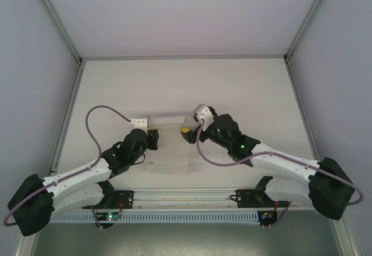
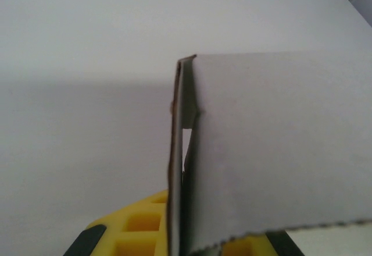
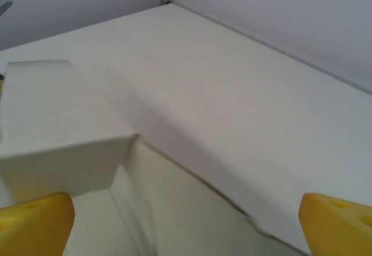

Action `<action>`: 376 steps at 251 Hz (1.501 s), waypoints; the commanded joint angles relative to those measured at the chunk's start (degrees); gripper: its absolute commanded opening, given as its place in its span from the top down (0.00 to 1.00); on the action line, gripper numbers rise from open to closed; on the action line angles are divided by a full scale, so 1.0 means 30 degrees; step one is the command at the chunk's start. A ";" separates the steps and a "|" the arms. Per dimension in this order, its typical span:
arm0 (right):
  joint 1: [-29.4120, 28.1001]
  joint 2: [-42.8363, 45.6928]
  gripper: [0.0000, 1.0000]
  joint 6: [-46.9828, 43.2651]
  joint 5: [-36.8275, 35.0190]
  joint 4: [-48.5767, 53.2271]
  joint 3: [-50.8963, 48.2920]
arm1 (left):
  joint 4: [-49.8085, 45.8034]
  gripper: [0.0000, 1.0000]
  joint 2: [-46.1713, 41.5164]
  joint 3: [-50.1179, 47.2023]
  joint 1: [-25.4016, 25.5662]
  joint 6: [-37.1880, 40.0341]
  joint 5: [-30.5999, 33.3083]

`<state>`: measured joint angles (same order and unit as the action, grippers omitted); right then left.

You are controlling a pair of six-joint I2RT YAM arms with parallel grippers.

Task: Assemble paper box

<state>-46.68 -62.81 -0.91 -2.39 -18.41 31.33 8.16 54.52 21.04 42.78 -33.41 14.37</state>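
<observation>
The paper box (image 1: 172,151) lies on the desk (image 1: 244,93) between the arms. Its thin card looks light, floppy and easily creased, so a folded edge is likely the best place to hold it. The left claw (image 1: 153,137) is pinched tight on a doubled wall. The right claw (image 1: 186,132) gapes wide, empty, beside a flap. White card on a white desk blurs the creases and outline.

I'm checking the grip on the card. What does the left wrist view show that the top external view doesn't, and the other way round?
Left wrist view: a wall of the paper box seen edge-on, its card layers pinched between the yellow fingers of the left hand. Top external view: the right hand, open beside the box's right side, and the table around it. Shared: the box and the left hand shut on it.
</observation>
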 commanded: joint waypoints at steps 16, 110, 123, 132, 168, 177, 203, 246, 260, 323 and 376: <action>-0.0029 0.4666 0.01 0.2142 -0.1806 0.2242 -0.1793 | 0.0180 1.00 -0.0663 0.0179 0.0223 -0.0630 0.1467; 0.1366 0.9714 0.02 0.4945 -0.1849 0.5884 -0.4630 | -0.0182 1.00 -0.2662 -0.0406 0.0195 -0.0585 0.1472; 0.1651 0.9281 0.02 0.4896 -0.1119 0.4892 -0.4814 | -0.0229 1.00 -0.2677 -0.0417 0.0204 -0.0566 0.1457; 0.1835 0.8792 0.02 0.4873 -0.0672 0.4338 -0.4780 | -0.0202 1.00 -0.2662 -0.0406 0.0211 -0.0537 0.1359; 0.2056 0.6450 0.02 0.4242 -0.0503 0.2133 -0.4176 | -0.0011 1.00 -0.2408 -0.0408 0.0206 -0.0459 0.1086; 0.2081 0.5853 0.02 0.4057 -0.0484 0.1674 -0.3941 | -0.0024 1.00 -0.2315 -0.0391 0.0191 -0.0434 0.1048; 0.2094 0.4381 0.02 0.3604 -0.0029 0.0865 -0.3147 | 0.0024 1.00 -0.2097 -0.0358 0.0192 -0.0436 0.1039; 0.2024 0.3001 0.02 0.2976 0.0745 0.0630 -0.2002 | -0.0081 1.00 -0.1919 -0.0370 0.0210 -0.0410 0.1157; 0.2001 0.2809 0.01 0.2730 0.0959 0.0759 -0.1721 | -0.0084 1.00 -0.1913 -0.0372 0.0178 -0.0399 0.1172; 0.1596 0.1661 0.01 0.2128 0.2079 0.0958 -0.0926 | 0.0171 1.00 -0.1687 -0.0375 0.0209 -0.0516 0.1078; 0.0457 0.0016 0.02 0.2698 0.1034 -0.0600 -0.1028 | 0.0463 1.00 -0.1481 -0.0287 0.0208 -0.0945 0.1072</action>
<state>-43.53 -60.66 6.68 2.00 -16.19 27.29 7.92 49.91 20.34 42.78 -34.83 16.78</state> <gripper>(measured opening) 0.984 0.086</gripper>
